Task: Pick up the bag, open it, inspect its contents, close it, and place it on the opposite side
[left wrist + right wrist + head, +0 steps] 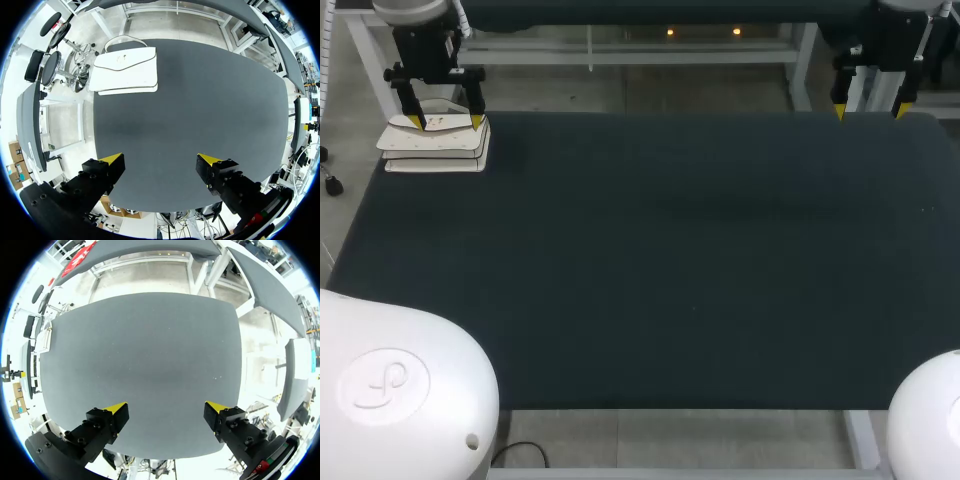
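Head view, left side: our left tool (pixel 447 121) hangs at the far left corner of the tabletop (pixel 670 250), fingers spread wide and released, nothing clamped. From this angle its yellow tips overlap the back edge of the bag (pixel 435 145). We cannot tell contact from here.

Left wrist view settles it. The two yellow tips stand well apart over bare dark surface, with nothing between them. The bag lies well ahead of the fingers, apart from them, near the tabletop's corner.

Bag notes: white handbag, lying flat on the tabletop with its flap side up. The flap is down, with a small clasp at its point. A thin handle (pixel 125 40) arches from the top edge, out toward the tabletop's rim. The layered bottom edge faces the middle of the tabletop.

Our right tool (pixel 870 108) hangs at the far right corner, also released, fingers apart and holding nothing. In the right wrist view its tips frame plain dark surface. A small pale shape shows at the distant edge on the left arm's side. It is likely the bag, but too small to confirm.

Bag and right tool are well apart, at opposite far corners.
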You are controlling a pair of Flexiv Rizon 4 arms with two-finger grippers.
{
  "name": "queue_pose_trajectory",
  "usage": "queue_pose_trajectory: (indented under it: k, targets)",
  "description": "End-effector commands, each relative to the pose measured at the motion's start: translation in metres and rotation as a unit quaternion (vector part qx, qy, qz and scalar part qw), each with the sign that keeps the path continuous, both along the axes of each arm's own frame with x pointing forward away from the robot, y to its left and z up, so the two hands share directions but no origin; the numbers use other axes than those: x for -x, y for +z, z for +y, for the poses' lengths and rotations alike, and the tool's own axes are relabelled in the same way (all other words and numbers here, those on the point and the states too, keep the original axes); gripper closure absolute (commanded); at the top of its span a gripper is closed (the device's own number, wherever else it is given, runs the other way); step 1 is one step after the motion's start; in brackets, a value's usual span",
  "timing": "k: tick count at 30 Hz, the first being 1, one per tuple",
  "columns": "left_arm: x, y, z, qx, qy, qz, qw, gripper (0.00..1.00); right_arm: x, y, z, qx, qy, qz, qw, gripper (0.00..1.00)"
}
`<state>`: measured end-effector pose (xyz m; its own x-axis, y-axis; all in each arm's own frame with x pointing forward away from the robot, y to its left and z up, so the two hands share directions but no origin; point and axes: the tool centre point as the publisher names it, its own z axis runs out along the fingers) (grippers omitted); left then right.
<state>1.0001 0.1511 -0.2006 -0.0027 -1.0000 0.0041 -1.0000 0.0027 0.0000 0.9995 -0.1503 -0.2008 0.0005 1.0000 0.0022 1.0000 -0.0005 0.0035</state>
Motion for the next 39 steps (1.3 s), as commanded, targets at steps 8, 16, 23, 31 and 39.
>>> queue_pose_trajectory:
  k: [8, 16, 23, 31, 39]
  targets:
    - [0.0, 0.0, -0.001, -0.001, 0.001, 0.0, 1.0, 0.0, 0.0, 0.0, 0.0, 0.001, 0.0, 0.001, 1.0, 0.0]
    - [0.0, 0.001, -0.003, -0.008, -0.016, -0.001, 1.0, 0.0, -0.001, 0.0, 0.001, 0.002, 0.01, -0.003, 1.0, 0.0]
    - [-0.005, 0.001, 0.011, 0.029, -0.033, -0.001, 0.999, 0.0, -0.001, -0.004, 0.026, 0.004, 0.186, -0.068, 0.98, 0.0]
    - [-0.014, -0.003, 0.04, 0.064, -0.03, -0.007, 0.997, 0.0, 0.01, -0.028, 0.053, -0.018, 0.374, -0.172, 0.911, 0.0]
    - [-0.02, -0.005, 0.066, 0.091, -0.02, -0.019, 0.995, 0.0, 0.027, -0.046, 0.079, -0.049, 0.499, -0.242, 0.831, 0.0]
